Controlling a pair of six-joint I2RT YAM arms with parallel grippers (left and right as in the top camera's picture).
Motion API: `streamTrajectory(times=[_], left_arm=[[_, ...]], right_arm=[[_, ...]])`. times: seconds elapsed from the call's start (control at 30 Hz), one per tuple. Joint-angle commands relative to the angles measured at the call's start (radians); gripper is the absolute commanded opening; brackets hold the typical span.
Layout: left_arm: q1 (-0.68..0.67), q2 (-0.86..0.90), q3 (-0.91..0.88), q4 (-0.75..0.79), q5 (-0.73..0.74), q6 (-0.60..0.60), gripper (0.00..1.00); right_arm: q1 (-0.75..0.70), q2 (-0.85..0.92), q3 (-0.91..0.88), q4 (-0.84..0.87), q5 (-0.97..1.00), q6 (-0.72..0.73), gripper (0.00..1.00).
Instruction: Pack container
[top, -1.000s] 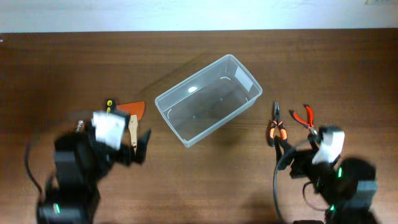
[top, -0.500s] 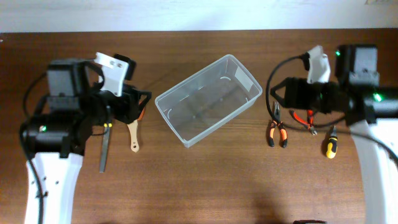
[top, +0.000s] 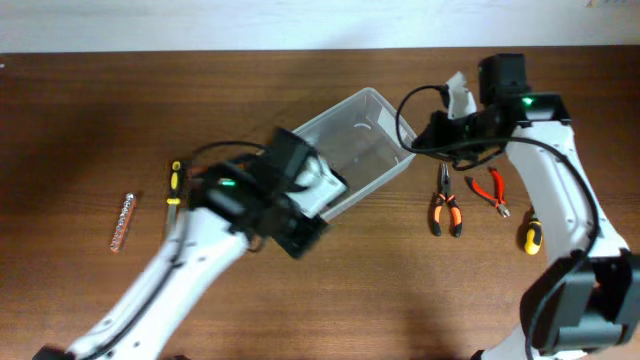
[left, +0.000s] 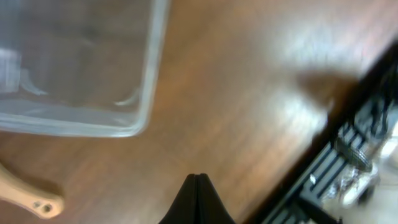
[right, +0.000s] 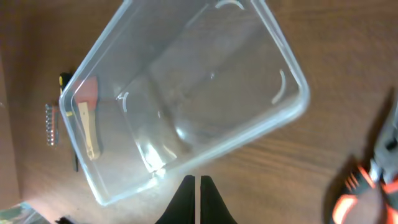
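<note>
The container (top: 372, 135) is placed slantwise in the middle of the table (top: 80, 120), open side up. Only the brown wood is seen through its clear bottom. A scraper with a wooden handle (left: 28, 198) is laid on the table just beside one corner, outside the wall; in the right wrist view it is seen only through the plastic. To the right of the container, apart from it, orange-handled pliers (top: 445, 207), red cutters (top: 490, 190) and a yellow screwdriver (top: 530, 238) are laid.

The left gripper (left: 198, 183) is held over bare wood near the container's rim, its fingers pressed together on nothing. The right gripper (right: 198, 185) is likewise closed and empty, held near the right corner of the container.

Compared with half a second ago, the container is found at the same place, but both arms are moved in from the table's sides. The left one now covers the container's near end, and the right one is brought to its far right corner.
</note>
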Motion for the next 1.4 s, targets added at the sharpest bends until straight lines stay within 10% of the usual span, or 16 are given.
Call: streamTrajectory(times=[0.0, 0.67, 1.37], left_arm=[[-0.089, 0.066, 0.005, -0.003, -0.078, 0.012, 0.02], [-0.124, 0.402, 0.005, 0.117, -0.302, -0.006, 0.02], [0.175, 0.418, 0.004, 0.210, -0.366, 0.050, 0.02]], right_arm=[[0.035, 0.026, 0.013, 0.046, 0.002, 0.000, 0.04], [0.122, 0.172, 0.011, 0.135, 0.270, -0.001, 0.04], [0.123, 0.197, 0.010, -0.046, 0.287, -0.019, 0.04]])
